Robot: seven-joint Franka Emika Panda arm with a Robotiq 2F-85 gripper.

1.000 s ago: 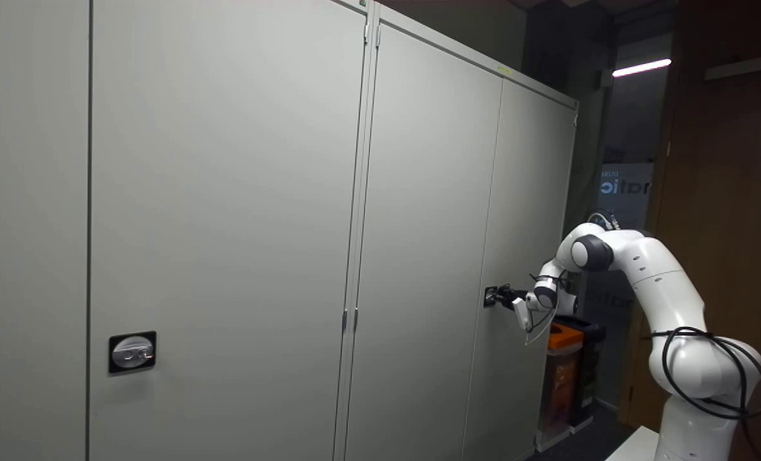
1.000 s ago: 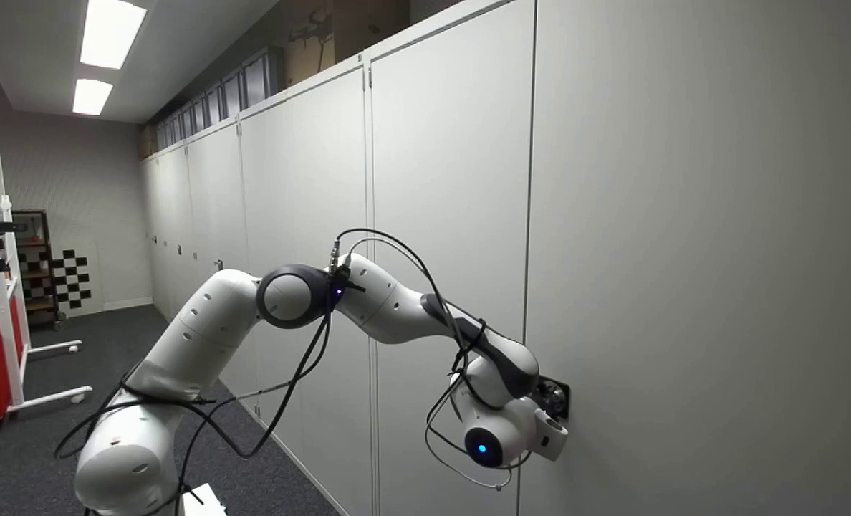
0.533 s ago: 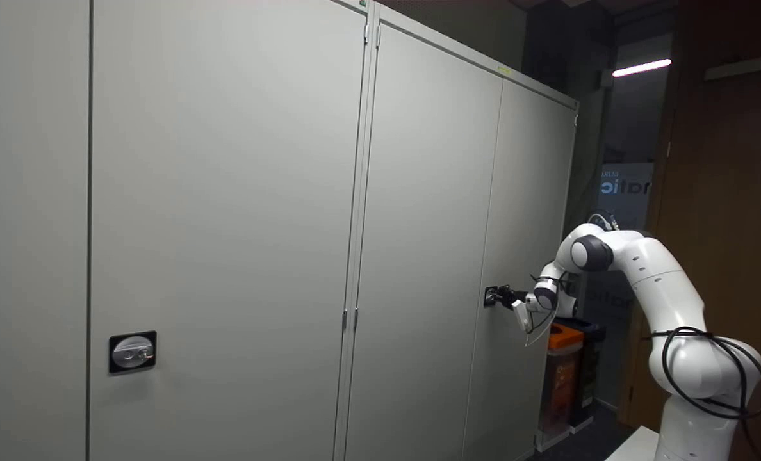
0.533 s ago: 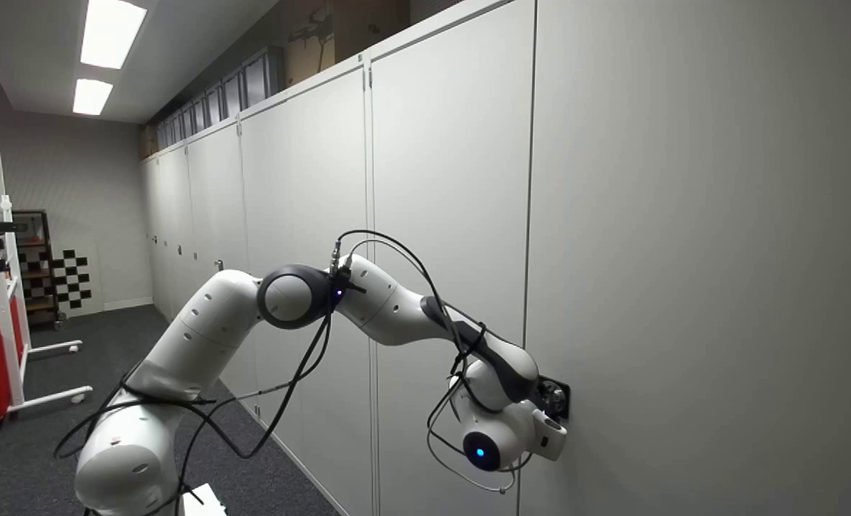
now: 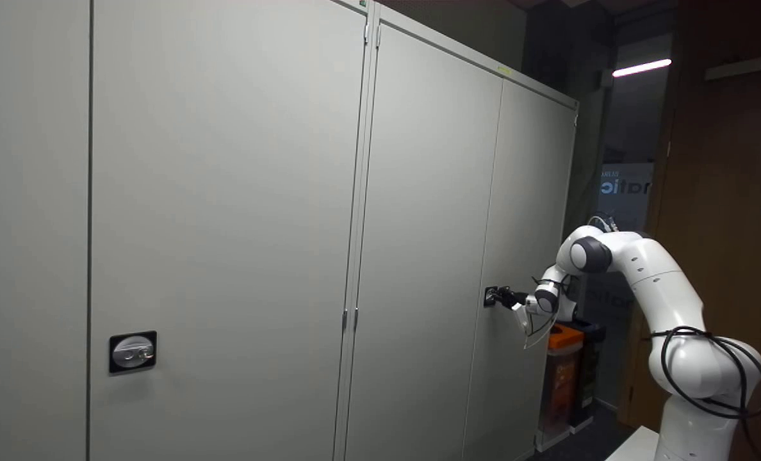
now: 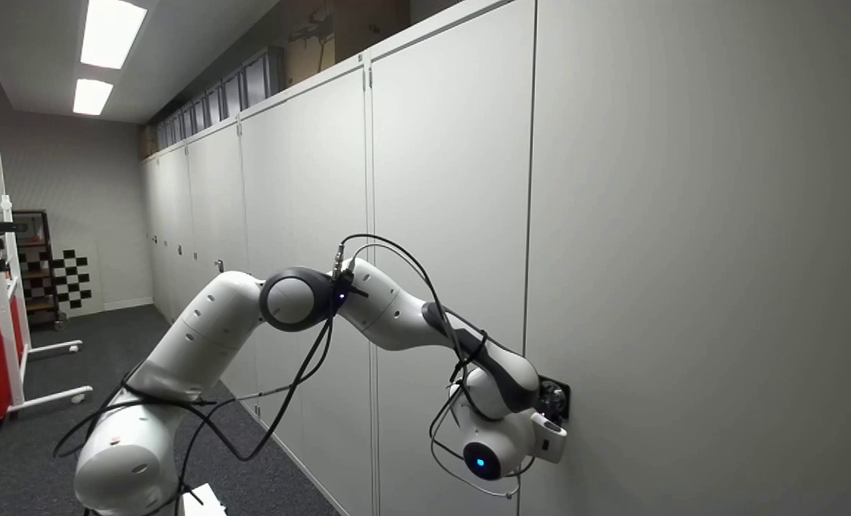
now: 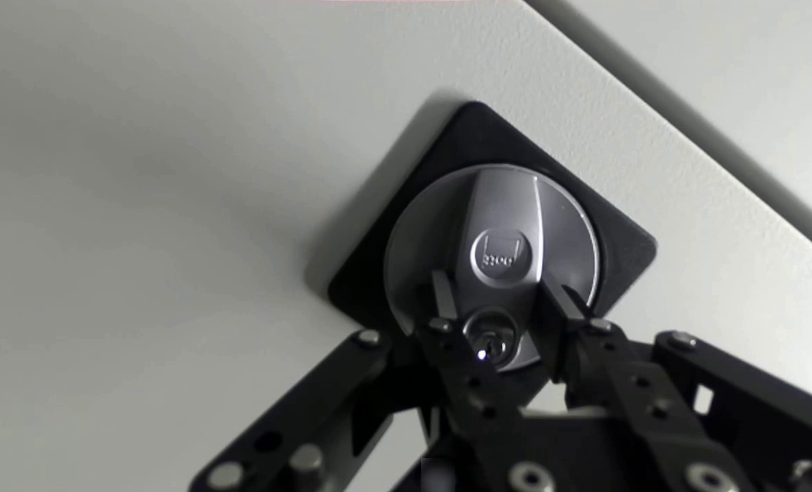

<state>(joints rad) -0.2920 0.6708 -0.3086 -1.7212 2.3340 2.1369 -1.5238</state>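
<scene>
In the wrist view a round grey turn handle (image 7: 505, 205) with a raised bar sits in a square black plate (image 7: 478, 133) on the pale cabinet door. The bar runs diagonally across its plate, with a keyed lock (image 7: 491, 338) at its lower end. My gripper (image 7: 495, 290) straddles the bar, fingers on either side. The right finger (image 7: 560, 301) touches the bar; contact on the left side is shadowed. In an exterior view the gripper (image 5: 497, 295) reaches the door's handle from the right. In an exterior view, the handle plate (image 6: 558, 398) is partly hidden behind my wrist.
The door's edge and a narrow gap (image 7: 720, 137) run beside the plate. Another handle (image 5: 132, 352) is on a nearer cabinet. Orange-topped and dark bins (image 5: 563, 336) stand beyond the cabinets. Cables (image 6: 461, 358) hang along my arm. A wheeled white stand (image 6: 10, 301) is farther off.
My wrist has sunk slightly and my hand has tilted a little, and the forearm has dipped with them. The fingers stay at the handle; the doors look unmoved.
</scene>
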